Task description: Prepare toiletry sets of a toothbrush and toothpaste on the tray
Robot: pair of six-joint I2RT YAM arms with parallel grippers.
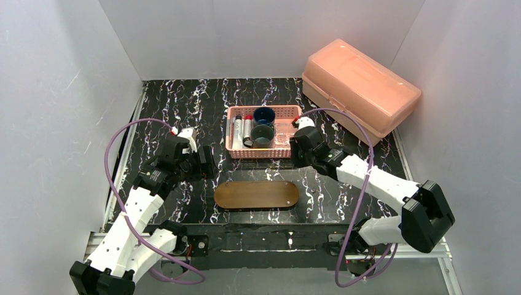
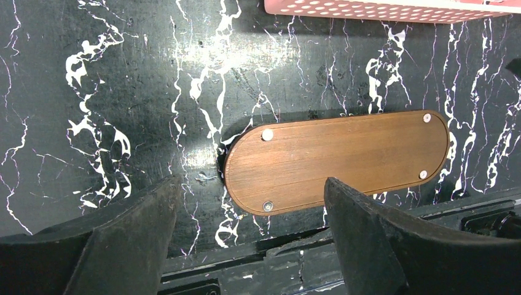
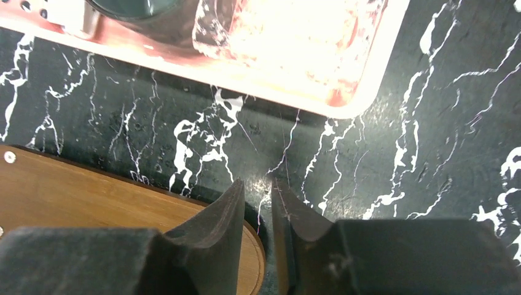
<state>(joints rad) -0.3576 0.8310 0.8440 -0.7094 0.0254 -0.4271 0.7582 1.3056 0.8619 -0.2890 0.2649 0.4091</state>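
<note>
The brown wooden oval tray (image 1: 255,195) lies bare at the table's near middle; it also shows in the left wrist view (image 2: 344,157) and the right wrist view (image 3: 92,190). The three cups stand in the pink mesh basket (image 1: 289,152): dark blue mug (image 1: 264,115), grey-green cup (image 1: 262,136), clear glass (image 1: 282,132). Slim white items (image 1: 237,132) lie in the basket's left part; which are toothbrushes I cannot tell. My left gripper (image 1: 207,165) (image 2: 250,184) is open and empty, left of the tray. My right gripper (image 1: 297,161) (image 3: 258,184) is slightly open and empty, between the basket and the tray's right end.
A large salmon lidded box (image 1: 359,89) stands at the back right. White walls close in the black marbled table on three sides. The basket's near edge shows in the left wrist view (image 2: 393,9), and its corner in the right wrist view (image 3: 368,92).
</note>
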